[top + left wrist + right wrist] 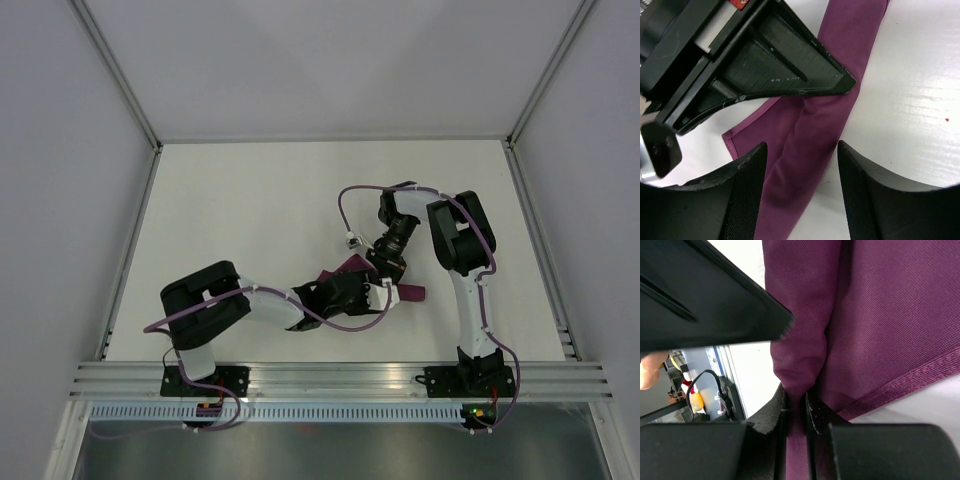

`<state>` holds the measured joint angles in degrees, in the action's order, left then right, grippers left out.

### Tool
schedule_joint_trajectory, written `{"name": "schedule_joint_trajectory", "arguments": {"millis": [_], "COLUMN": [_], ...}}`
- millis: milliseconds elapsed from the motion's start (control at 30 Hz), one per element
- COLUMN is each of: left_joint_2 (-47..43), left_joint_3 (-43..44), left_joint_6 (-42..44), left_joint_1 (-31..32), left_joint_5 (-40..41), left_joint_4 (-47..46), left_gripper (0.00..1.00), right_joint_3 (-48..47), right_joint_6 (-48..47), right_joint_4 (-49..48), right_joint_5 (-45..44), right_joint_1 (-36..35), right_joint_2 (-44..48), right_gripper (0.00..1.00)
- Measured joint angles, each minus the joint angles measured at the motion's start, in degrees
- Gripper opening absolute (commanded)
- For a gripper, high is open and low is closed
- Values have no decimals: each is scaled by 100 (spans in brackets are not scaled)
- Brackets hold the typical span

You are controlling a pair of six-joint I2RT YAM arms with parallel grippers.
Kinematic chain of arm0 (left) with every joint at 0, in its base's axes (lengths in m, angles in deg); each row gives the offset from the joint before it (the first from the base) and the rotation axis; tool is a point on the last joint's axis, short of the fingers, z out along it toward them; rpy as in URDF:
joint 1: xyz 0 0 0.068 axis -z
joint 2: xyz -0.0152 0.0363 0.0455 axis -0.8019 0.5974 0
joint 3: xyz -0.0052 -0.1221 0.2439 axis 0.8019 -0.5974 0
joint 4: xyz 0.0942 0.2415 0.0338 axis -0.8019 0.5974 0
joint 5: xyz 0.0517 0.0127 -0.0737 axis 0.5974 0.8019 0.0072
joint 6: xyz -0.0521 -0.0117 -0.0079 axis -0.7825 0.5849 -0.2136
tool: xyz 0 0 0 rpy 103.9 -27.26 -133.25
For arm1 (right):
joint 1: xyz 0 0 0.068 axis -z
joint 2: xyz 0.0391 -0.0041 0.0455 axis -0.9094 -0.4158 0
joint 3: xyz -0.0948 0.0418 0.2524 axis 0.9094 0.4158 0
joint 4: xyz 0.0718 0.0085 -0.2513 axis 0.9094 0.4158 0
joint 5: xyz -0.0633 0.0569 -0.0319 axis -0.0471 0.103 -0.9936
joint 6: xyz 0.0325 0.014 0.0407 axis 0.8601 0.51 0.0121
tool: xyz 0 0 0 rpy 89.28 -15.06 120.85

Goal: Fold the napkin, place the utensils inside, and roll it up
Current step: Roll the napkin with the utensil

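Observation:
The napkin [410,293] lies as a narrow folded magenta-purple band on the white table, mostly hidden under both grippers in the top view. In the left wrist view the napkin [810,130] runs diagonally from top right to bottom left. My left gripper [800,150] is open just above it, one finger on each side of the band; it also shows in the top view [380,294]. My right gripper [797,399] is shut on a pinched fold of the napkin [880,315]; it shows in the top view [385,265] too. The utensils are not in view.
The right gripper's black body [765,60] sits close over the left gripper's fingers. A purple cable [345,205] loops above the table. An aluminium rail [330,378] runs along the near edge, and white walls [120,260] close in the table.

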<state>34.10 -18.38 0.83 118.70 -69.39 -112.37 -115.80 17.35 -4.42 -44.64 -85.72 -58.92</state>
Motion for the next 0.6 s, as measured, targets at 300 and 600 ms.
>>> {"name": "schedule_joint_trajectory", "arguments": {"millis": [300, 600], "left_joint_2": [326, 472], "left_joint_3": [358, 863], "left_joint_6": [31, -313], "left_joint_1": [0, -122], "left_joint_5": [-402, -1086], "left_joint_4": [286, 741], "left_gripper": [46, 2], "right_joint_3": [48, 212], "right_joint_6": [98, 142], "right_joint_4": [-15, 22], "right_joint_5": [0, -144], "right_joint_1": [0, 118], "right_joint_2": [0, 59], "right_gripper": [1, 17]}}
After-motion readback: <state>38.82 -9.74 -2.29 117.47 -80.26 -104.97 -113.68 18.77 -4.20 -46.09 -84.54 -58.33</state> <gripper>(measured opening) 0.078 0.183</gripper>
